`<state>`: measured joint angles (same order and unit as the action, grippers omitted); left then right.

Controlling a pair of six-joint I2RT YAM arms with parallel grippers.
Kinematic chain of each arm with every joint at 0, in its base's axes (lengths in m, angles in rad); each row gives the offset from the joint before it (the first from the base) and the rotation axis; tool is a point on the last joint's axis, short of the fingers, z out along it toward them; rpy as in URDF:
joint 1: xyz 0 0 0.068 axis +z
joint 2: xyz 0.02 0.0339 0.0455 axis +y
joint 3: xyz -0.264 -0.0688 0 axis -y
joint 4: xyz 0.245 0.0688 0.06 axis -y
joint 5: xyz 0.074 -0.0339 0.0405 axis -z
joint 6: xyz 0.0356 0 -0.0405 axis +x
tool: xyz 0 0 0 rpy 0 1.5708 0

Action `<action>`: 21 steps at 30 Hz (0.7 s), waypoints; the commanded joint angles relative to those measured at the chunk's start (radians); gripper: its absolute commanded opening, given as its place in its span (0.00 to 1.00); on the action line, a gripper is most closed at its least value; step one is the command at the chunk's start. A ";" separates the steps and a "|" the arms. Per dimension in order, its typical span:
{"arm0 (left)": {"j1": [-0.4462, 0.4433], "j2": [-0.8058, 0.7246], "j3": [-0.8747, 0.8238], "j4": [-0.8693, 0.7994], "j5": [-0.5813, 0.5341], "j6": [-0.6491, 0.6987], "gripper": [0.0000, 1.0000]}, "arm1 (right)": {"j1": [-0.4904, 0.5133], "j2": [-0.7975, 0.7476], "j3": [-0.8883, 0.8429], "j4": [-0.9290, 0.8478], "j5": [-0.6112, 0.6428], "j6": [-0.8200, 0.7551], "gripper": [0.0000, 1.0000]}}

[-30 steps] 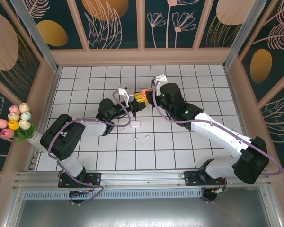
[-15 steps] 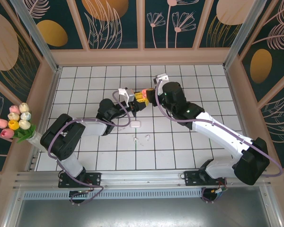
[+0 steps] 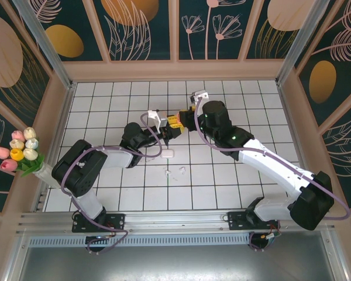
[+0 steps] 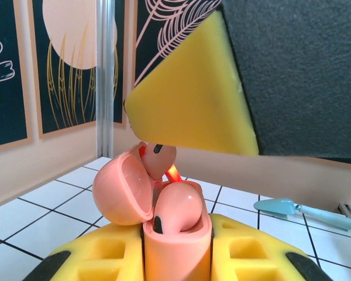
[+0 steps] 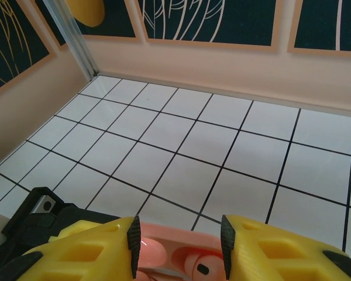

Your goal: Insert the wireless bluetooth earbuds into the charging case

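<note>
My left gripper (image 3: 165, 130) is shut on a salmon-pink charging case (image 4: 176, 257), held upright between its yellow fingers, with the lid (image 4: 120, 190) swung open to the left. One pink earbud (image 4: 178, 211) sits in the case. A second pink earbud (image 4: 159, 159) stands higher behind it, by the lid. My right gripper (image 3: 176, 120) hovers just over the case, open, its pads (image 5: 134, 246) wide apart; the case's rim (image 5: 175, 233) and an earbud (image 5: 202, 268) show below the gap. Two white earbuds (image 3: 168, 172) (image 3: 180, 170) lie on the tiles nearer the arms.
A small white case (image 3: 167, 153) rests on the tiles just in front of the grippers. A teal tool (image 4: 292, 208) lies on the floor by the far wall. A bunch of tulips (image 3: 20, 149) stands at the left wall. Walls enclose the tiled floor.
The right wrist has shifted slightly back and to the right above the case. The left gripper and the case have stayed still.
</note>
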<state>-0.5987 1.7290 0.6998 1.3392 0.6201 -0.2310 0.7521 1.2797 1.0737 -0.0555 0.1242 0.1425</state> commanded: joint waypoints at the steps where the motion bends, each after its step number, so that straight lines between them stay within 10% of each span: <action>1: -0.007 0.009 0.027 0.045 0.017 -0.013 0.00 | -0.008 -0.032 0.023 0.034 -0.029 0.028 0.44; 21: -0.007 -0.007 0.027 0.035 0.041 0.003 0.00 | -0.199 -0.107 0.023 0.026 -0.236 0.255 0.44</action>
<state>-0.5987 1.7290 0.7006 1.3392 0.6270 -0.2302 0.5819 1.1938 1.0737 -0.0399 -0.0269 0.3164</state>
